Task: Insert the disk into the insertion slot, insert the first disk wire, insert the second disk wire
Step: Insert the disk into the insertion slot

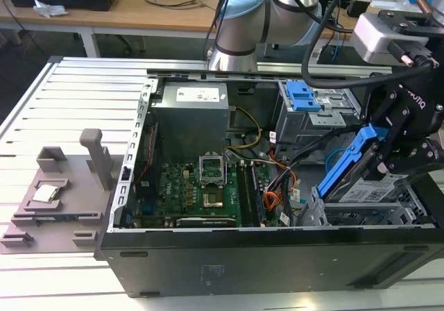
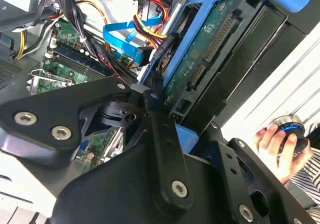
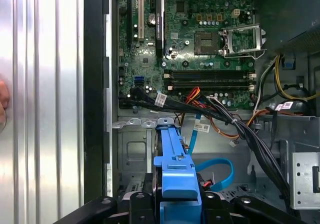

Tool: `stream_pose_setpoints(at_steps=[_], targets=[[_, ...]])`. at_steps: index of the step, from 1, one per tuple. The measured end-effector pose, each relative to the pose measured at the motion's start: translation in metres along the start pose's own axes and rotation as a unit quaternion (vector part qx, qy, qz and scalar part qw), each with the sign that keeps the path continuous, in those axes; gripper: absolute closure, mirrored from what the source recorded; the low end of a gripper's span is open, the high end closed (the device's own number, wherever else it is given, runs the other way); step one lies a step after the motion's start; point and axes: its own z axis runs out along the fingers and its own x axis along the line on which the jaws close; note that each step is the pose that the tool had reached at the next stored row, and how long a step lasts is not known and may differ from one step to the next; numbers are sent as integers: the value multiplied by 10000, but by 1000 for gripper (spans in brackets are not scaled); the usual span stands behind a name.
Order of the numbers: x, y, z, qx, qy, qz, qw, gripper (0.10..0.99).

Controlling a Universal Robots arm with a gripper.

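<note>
My gripper point(image 1: 381, 160) hangs over the open computer case at the exterior view's right, shut on the disk point(image 1: 345, 166). The disk is steeply tilted, its bright blue carrier edge up and its lower end dipping into the insertion slot point(image 1: 420, 208), the low grey cage at the case's near right corner. In the second wrist view the disk point(image 2: 215, 39) shows its green circuit side and connector between my black fingers point(image 2: 160, 129). The first wrist view looks along the blue carrier point(image 3: 175, 169), with grey cage metal point(image 3: 131, 149) beside it. A loose blue flat wire point(image 3: 220, 171) curls close by.
A taller grey cage with blue latches point(image 1: 303, 99) stands behind the slot. A black cable bundle point(image 3: 240, 129) crosses between the motherboard point(image 1: 201, 193) and the bay. A grey fixture point(image 1: 62, 186) lies on the slatted table at the exterior view's left. A person's hand point(image 2: 274, 140) holds a round device.
</note>
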Motion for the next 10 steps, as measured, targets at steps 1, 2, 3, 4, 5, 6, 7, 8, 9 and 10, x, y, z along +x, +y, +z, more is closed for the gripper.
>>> stream_pose_setpoints(at_steps=[1,2,3,4,5,6,7,8,9,10], targets=[[0,0,1,0,0,0,10000,722],[0,0,1,0,0,0,10000,722],[-1,-3,7,2,-7,-3,10000,710],[-1,-2,5,0,-4,-2,10000,647],[-1,-1,2,0,-1,-1,10000,647],[0,0,3,0,-1,0,10000,647],[0,0,3,0,-1,0,10000,647],[0,0,2,0,0,0,10000,647],[0,0,3,0,-1,0,10000,647],[0,0,3,0,-1,0,10000,647]])
